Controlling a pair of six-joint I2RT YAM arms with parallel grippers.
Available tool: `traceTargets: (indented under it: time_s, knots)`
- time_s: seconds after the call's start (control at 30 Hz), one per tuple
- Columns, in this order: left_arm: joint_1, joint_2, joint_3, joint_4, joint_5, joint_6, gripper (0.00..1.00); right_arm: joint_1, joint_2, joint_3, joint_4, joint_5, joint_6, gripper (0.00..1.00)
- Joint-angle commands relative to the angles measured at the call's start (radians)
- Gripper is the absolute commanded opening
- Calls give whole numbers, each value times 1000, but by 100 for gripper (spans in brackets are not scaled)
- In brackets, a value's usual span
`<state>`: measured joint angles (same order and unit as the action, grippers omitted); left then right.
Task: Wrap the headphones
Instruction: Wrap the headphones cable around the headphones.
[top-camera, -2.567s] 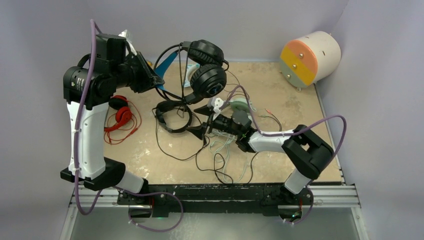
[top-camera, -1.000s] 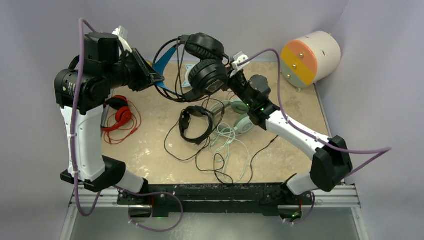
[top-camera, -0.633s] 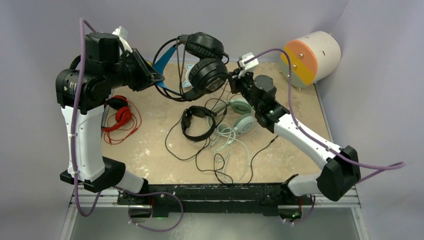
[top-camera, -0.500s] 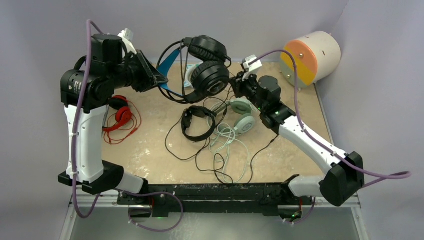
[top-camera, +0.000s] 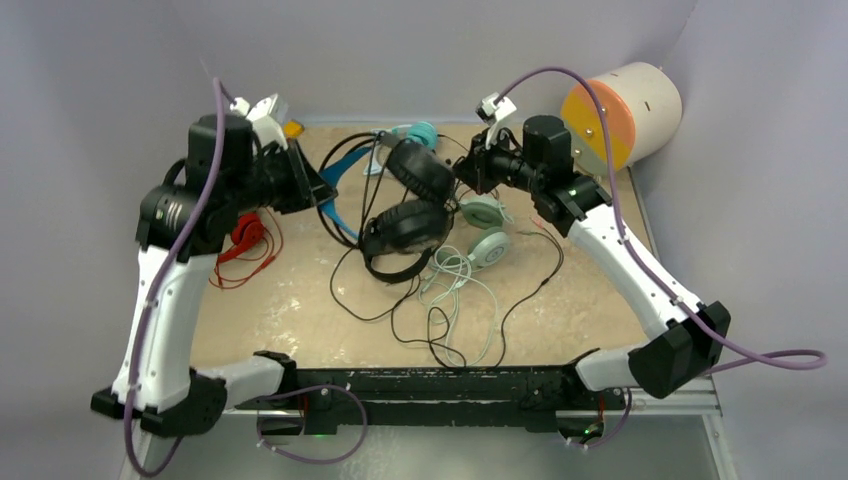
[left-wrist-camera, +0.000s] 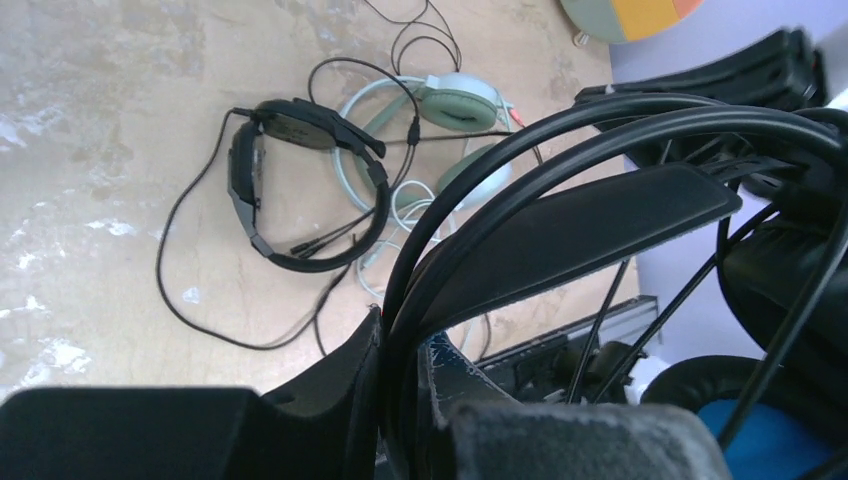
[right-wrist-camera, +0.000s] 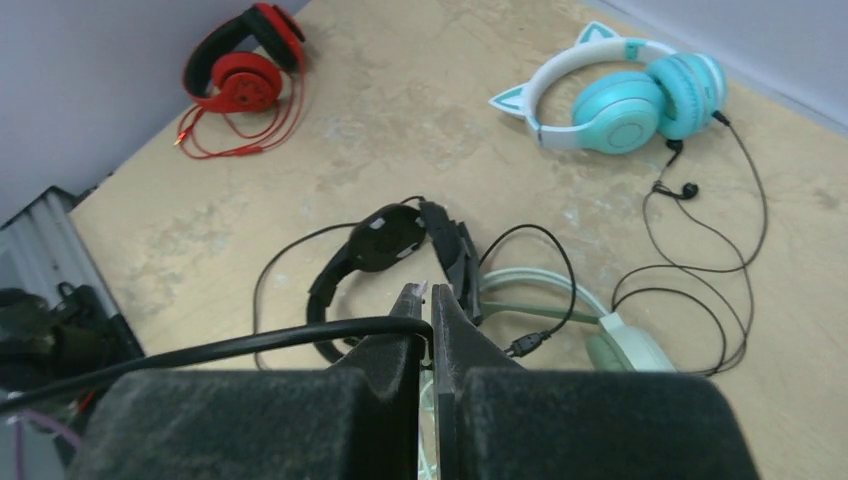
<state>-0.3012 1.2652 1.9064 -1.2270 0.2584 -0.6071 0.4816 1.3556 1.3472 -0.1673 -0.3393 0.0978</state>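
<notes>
The large black headphones (top-camera: 405, 222) with a blue inner band hang over the middle of the table. My left gripper (top-camera: 318, 188) is shut on their thin wire headband (left-wrist-camera: 470, 190); the fingertips (left-wrist-camera: 365, 350) pinch it from both sides. My right gripper (top-camera: 462, 172), just right of the earcups, is shut on their black cable (right-wrist-camera: 250, 345), which runs off to the left. On the table lie a small all-black headset (right-wrist-camera: 385, 240), a mint-green pair (top-camera: 487, 245), a teal cat-eared pair (right-wrist-camera: 620, 100) and a red pair (right-wrist-camera: 245, 65).
A cream drum with an orange face (top-camera: 615, 110) lies at the back right corner. Loose black and pale cables (top-camera: 440, 320) loop over the table's front middle. Grey walls close in the back and both sides.
My left arm has brought the black headphones slightly down and toward the front, so the earcups hang lower over the small black headset. My right gripper has risen toward the back with the cable.
</notes>
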Motion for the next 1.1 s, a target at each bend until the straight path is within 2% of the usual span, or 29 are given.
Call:
traceTargets:
  time_s: [0.0,0.2,0.27,0.37,0.53,0.63,0.8,0.93,1.07]
  knots:
    - [4,-202,-196,301,-32,95,0,-19,32,124,-135,-170,26,0]
    - [4,-244,-408,361,60,237,0,-26,116,293,-275,-275,28,0]
    - [2,-273,-482,399,34,285,0,-29,135,323,-306,-292,39,0]
    - [-38,-302,-564,437,-134,349,0,-28,149,339,-341,-330,60,0]
    - [-197,-323,-670,507,-412,472,0,-29,136,311,-381,-391,90,0]
    - [-216,-320,-712,546,-482,544,0,-28,111,240,-382,-410,102,0]
    - [-260,-301,-740,566,-499,733,0,-28,58,118,-365,-446,113,0]
    - [-308,-266,-735,572,-548,831,0,-27,50,96,-363,-461,107,0]
    - [-333,-276,-726,593,-424,912,0,-28,102,113,-406,-415,152,0]
